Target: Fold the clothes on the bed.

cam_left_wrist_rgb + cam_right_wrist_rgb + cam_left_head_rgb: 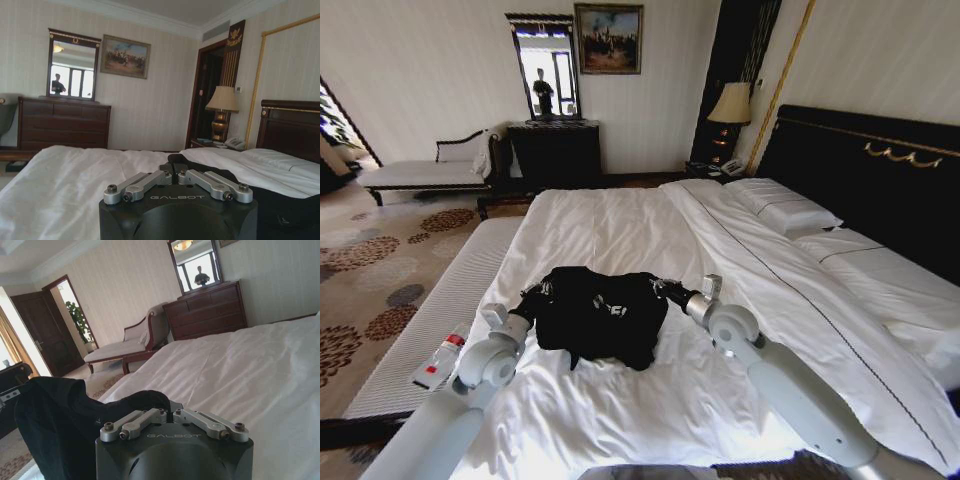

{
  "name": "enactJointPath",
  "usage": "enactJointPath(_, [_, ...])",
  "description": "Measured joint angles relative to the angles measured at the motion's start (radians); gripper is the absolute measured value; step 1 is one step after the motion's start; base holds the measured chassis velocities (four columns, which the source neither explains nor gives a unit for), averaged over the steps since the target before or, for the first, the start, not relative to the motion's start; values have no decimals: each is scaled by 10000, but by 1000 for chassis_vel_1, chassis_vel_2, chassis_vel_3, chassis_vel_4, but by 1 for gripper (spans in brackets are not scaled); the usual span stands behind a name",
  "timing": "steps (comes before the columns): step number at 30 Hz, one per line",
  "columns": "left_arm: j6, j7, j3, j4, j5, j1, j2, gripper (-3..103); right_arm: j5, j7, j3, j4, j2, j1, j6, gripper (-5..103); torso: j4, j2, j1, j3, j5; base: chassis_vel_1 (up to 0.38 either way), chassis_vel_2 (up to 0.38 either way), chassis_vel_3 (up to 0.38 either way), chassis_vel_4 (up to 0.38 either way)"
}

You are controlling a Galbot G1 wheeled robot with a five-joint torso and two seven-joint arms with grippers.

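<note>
I have both grippers clamped on the black T-shirt (600, 315) mid-bed (620, 230): left gripper (535, 293) at its 9 o'clock edge, right gripper (663, 288) at 3 o'clock.

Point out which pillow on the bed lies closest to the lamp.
The far pillow, lying flat at the bed's head end beside the bedside lamp. The other pillow lies along the headboard toward the robot, farther from the lamp.
</note>
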Motion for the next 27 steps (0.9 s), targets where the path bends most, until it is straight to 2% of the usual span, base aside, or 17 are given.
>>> enactJointPath(1, [0,0,0,0,0,0,0,0,0,0,0,0,0,0,0,1,0,0,0,0,0,0,0,0,0])
enactJointPath(3, [24,-129,-140,-181,-473,-290,481,0,473,151,186,215,-162,488,-37,1,6,0,0,-1,0,0,0,0,0])
enactJointPath(5, [95,-473,-328,-427,-1397,-680,918,0,1384,374,275,375,-402,1312,-54,1,10,0,0,0,-3,0,0,0,0])
enactJointPath(6, [95,-473,-328,-427,-1397,-680,918,0,1384,374,275,375,-402,1312,-54,1,10,0,0,0,-3,0,0,0,0])
enactJointPath(8, [141,-625,-402,-611,-2003,-1077,1220,0,1912,463,287,377,-638,1960,-58,1,7,0,0,0,-3,0,0,0,0])
enactJointPath(11, [190,-744,-415,-769,-2452,-1636,1615,0,2411,538,247,318,-926,2706,-61,1,4,0,0,0,0,0,0,0,0])
enactJointPath(19, [299,-975,-573,-779,-3574,-2833,2633,0,3130,714,398,40,-1312,3930,-92,1,7,0,1,0,0,0,0,0,0])
enactJointPath(23, [345,-1192,-532,-937,-4218,-3880,3260,0,3462,959,440,17,-1418,4635,-98,1,7,0,1,0,2,0,0,0,0])
enactJointPath(26, [406,-1296,-514,-976,-4585,-4488,3708,0,3653,1123,369,-12,-1472,5305,-178,1,-2,0,1,-1,-2,0,0,0,0])
enactJointPath(27, [422,-1317,-552,-971,-4694,-4629,3870,0,3734,1170,315,-39,-1473,5538,-204,1,3,0,1,-1,2,0,0,0,0])
